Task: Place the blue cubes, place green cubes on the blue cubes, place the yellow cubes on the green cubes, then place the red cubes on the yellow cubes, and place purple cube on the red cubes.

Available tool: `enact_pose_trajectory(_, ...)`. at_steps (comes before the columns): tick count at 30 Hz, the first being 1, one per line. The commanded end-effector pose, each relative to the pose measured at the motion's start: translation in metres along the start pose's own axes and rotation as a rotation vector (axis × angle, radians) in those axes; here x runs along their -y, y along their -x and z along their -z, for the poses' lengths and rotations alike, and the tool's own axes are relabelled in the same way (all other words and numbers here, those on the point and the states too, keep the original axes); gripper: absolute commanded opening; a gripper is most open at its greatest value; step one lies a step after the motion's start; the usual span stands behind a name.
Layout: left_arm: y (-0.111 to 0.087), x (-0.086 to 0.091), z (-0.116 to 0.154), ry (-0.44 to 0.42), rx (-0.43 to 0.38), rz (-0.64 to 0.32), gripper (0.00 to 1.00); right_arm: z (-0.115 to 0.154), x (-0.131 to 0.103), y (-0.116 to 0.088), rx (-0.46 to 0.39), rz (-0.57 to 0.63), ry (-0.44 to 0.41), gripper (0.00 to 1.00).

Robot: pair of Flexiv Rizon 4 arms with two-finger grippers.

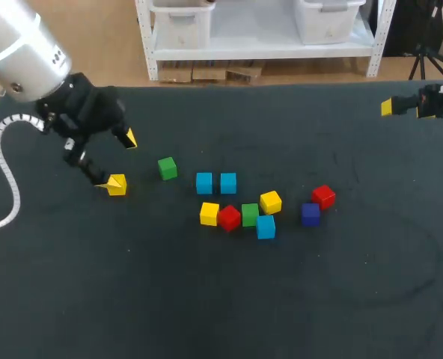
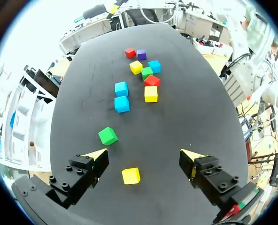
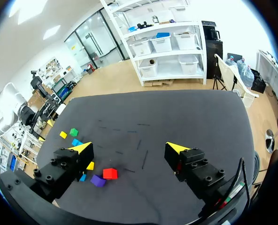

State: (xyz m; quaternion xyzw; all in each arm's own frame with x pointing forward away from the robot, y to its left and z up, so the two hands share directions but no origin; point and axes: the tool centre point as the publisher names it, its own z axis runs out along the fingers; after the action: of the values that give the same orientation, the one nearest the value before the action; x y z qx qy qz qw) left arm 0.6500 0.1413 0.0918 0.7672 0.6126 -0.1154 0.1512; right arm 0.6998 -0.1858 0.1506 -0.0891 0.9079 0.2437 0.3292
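Two blue cubes sit side by side at mid-table, a lone green cube to their left. In front lies a cluster: yellow, red, green, blue, yellow. Right of it are a purple cube and a red cube. My left gripper hangs open over a third yellow cube, which lies between its fingers untouched. My right gripper is open and empty at the far right edge.
The dark table is bare in front of the cubes and across its right half. A white cable loops off my left arm at the left edge.
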Motion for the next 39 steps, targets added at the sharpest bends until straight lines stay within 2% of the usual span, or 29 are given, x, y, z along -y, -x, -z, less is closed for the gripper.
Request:
enact_pose_trajectory(1,0.007,-0.001,0.009,-0.056,-0.069,-0.026,1.0,0.0,-0.001,0.0,0.001,-0.001,-0.004,1.0)
enact_pose_trajectory(36,0.007,-0.001,0.009,-0.056,-0.069,-0.026,1.0,0.0,-0.001,0.0,0.001,-0.001,-0.004,1.0)
enact_pose_trajectory(38,0.007,-0.001,0.009,-0.056,-0.069,-0.026,1.0,0.006,-0.009,0.006,0.089,0.136,0.052,1.0)
enact_pose_trajectory(39,0.007,-0.001,0.009,-0.056,-0.069,-0.026,1.0,0.007,-0.013,0.008,0.077,0.208,0.05,1.0)
